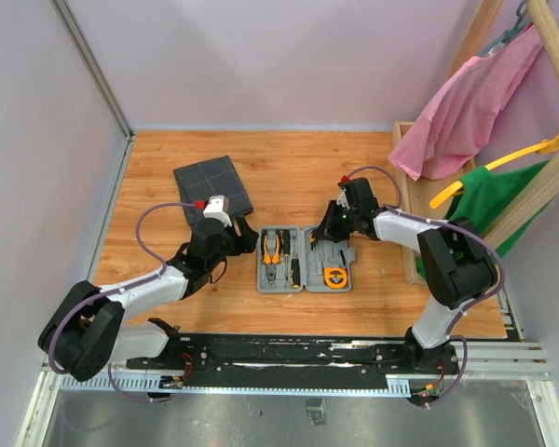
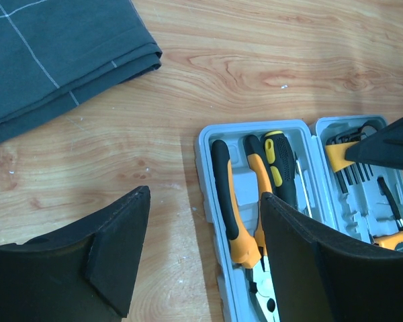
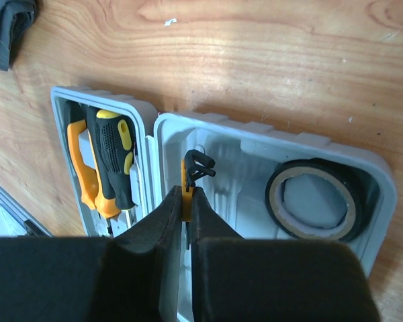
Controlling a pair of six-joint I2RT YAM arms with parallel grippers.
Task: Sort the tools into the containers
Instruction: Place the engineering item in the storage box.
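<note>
Grey case (image 2: 203, 168) open, pliers (image 2: 232, 208) inside, right hand (image 3: 187, 196) pinching orange holder (image 3: 185, 178)

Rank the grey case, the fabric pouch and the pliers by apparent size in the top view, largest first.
1. grey case, lying open flat
2. fabric pouch, one corner hidden, so the margin is unsure
3. pliers, clearly smallest

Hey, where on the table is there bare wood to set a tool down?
Widest bare wood: behind the case, between pouch and rack. Another strip runs in front of the case, up to the rail. Crowded: over the case, where the right claw grips the bit holder, and the left claw beside it.
</note>
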